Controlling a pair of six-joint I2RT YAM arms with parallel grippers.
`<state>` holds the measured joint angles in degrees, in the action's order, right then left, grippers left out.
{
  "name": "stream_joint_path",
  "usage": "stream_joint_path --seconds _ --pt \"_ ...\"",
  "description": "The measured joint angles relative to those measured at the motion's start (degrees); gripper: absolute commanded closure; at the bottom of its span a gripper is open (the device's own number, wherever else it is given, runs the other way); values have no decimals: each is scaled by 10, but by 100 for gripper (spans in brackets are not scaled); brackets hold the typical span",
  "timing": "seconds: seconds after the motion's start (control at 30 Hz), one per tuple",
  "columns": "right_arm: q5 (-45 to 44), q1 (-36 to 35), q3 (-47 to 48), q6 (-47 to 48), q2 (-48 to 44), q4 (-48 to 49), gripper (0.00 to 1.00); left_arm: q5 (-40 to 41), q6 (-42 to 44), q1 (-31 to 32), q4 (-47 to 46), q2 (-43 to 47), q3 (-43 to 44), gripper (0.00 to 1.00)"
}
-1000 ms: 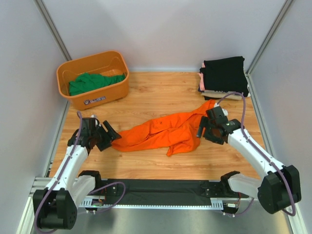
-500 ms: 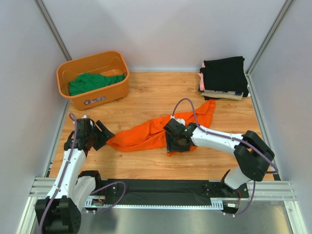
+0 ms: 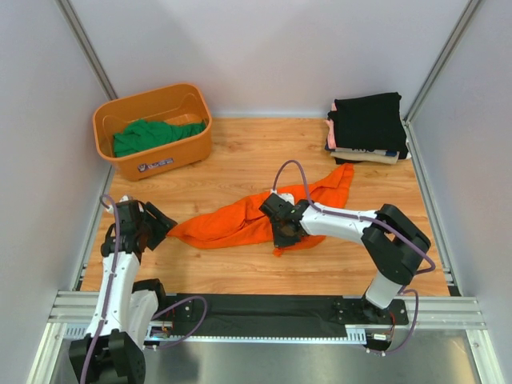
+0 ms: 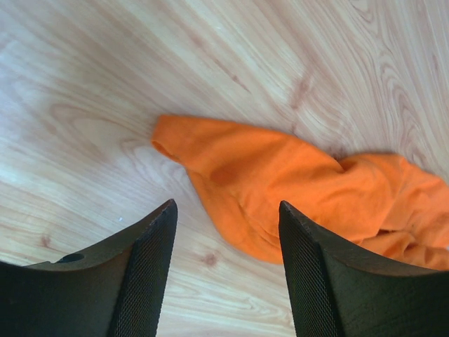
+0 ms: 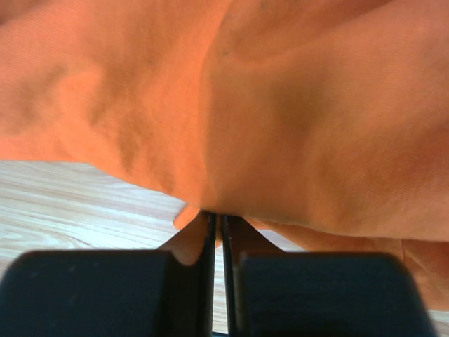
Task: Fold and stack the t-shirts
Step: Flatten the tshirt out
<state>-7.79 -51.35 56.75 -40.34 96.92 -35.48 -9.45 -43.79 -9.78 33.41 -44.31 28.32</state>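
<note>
A bright orange t-shirt (image 3: 240,220) lies crumpled across the middle of the wooden table. My right gripper (image 3: 285,234) sits at its near edge, shut on a fold of the orange t-shirt (image 5: 280,126), which fills the right wrist view. My left gripper (image 3: 156,226) stands open just left of the shirt's left tip (image 4: 168,137), nothing between its fingers (image 4: 147,274). A green t-shirt (image 3: 152,134) lies in the orange basket. A black t-shirt (image 3: 368,120) tops the folded stack at the back right, pale ones under it.
The rigid orange basket (image 3: 164,160) stands at the back left. The folded stack sits against the right wall. A black mat (image 3: 264,312) runs along the near edge between the arm bases. Bare wood (image 3: 256,152) lies behind the orange shirt.
My right arm swung left from the shirt's right end to its near middle and shut on the cloth. The left gripper drew back left and narrowed slightly. The shirt barely moved.
</note>
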Motion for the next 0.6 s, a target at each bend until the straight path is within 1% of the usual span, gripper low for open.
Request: stream_joint_path --seconds 0.1,0.2,0.27,0.37,0.47,0.6 --pt "1 -3 -4 0 -2 13 100 13 -9 -7 -1 19 -19 33" --pt "-3 -3 -40 -1 -35 31 100 21 -16 -8 -5 19 -36 33" --pt "-9 -3 -72 -1 -71 22 100 23 -20 -8 -12 10 -48 33" --pt "-18 -2 -97 -1 -124 -10 100 26 -25 -8 -33 -13 -70 34" --pt "-22 -1 -101 0 -169 -25 100 31 -30 -8 -58 -43 -85 35" --pt "-22 -1 -103 1 -193 -28 100 29 -34 -9 -120 -94 -79 38"
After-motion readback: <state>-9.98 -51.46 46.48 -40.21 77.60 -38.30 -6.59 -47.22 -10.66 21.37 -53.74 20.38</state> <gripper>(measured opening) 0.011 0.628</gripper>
